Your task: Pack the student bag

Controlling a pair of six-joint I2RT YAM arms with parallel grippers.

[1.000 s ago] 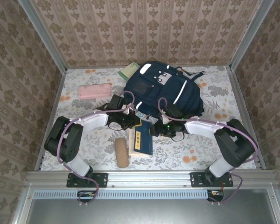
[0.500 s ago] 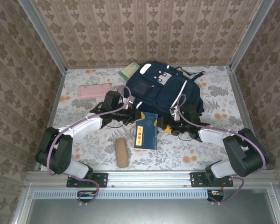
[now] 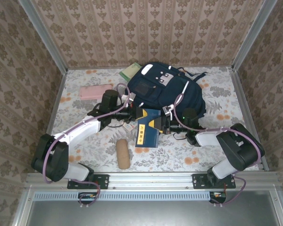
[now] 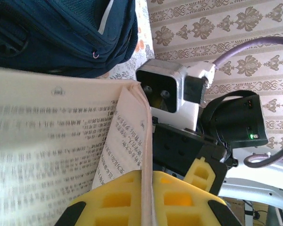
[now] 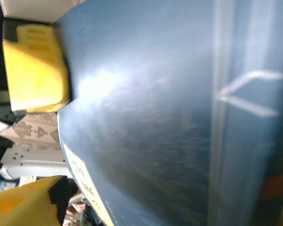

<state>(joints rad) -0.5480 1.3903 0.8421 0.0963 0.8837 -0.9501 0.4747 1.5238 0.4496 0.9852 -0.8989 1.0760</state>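
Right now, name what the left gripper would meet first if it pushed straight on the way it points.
The left gripper, shut on a page of the blue book, points at the right gripper; past the book, that is probably what it meets first.

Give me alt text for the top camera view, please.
The left gripper and right gripper flank a blue-and-yellow book just in front of the navy student bag. A pink case, brown roll and green book lie elsewhere on the table.

Blue book (image 3: 147,129) now farther back, closer to the student bag (image 3: 162,92); left arm (image 3: 82,128) more outstretched.
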